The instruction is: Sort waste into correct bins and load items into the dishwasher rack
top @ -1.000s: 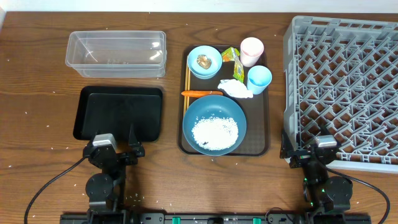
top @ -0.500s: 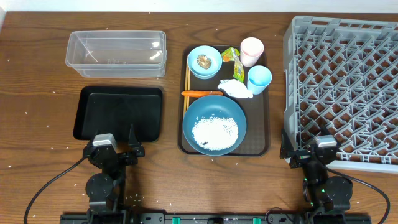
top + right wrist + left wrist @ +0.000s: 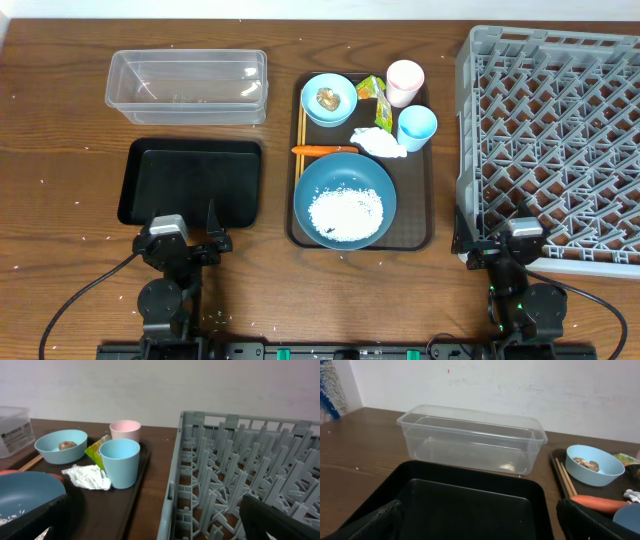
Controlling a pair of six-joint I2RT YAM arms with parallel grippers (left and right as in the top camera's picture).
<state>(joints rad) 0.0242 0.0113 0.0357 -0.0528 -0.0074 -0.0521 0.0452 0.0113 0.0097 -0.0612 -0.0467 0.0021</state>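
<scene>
Wooden table (image 3: 60, 200): black tray (image 3: 190, 180) shows whole overhead, cropped at left wrist.

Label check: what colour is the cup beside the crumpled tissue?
Light blue; the cup shows best in the right wrist view.

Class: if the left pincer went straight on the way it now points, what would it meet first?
Probably the clear tub, behind the shallow black tray directly ahead of the open left pincer. Height is unclear.
</scene>
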